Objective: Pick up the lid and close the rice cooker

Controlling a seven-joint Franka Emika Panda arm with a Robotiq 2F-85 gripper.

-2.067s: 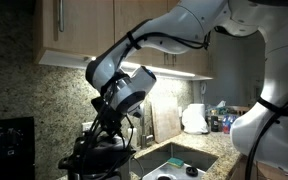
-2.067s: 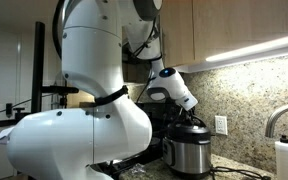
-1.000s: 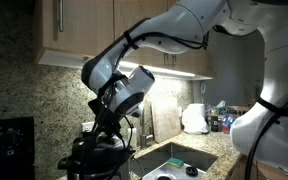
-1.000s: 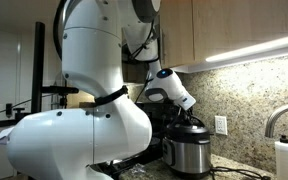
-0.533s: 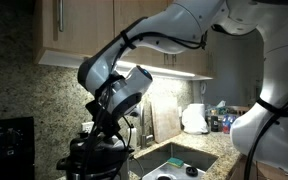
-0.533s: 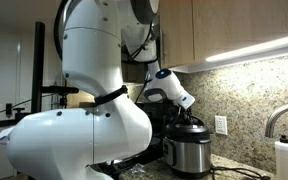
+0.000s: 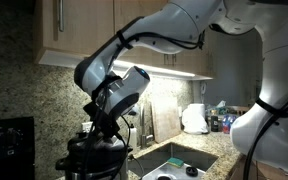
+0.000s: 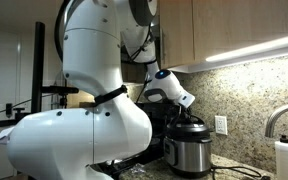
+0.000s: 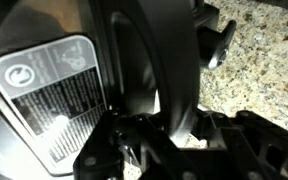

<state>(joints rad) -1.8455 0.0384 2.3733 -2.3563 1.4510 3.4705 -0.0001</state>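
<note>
Black lid (image 9: 154,60) gripped tight in pincer (image 8: 187,117), right over rice cooker (image 8: 189,155); contact w/ rim unclear.

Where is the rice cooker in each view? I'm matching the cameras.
In an exterior view: rice cooker bottom left, dark.
In an exterior view: lower right of centre, steel-sided.
Wrist view: probably the dark round rim mid-frame; unsure.
Shared landmark: speckled granite.

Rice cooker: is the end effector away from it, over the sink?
No, in an exterior view the end effector sits directly above the rice cooker.
</note>
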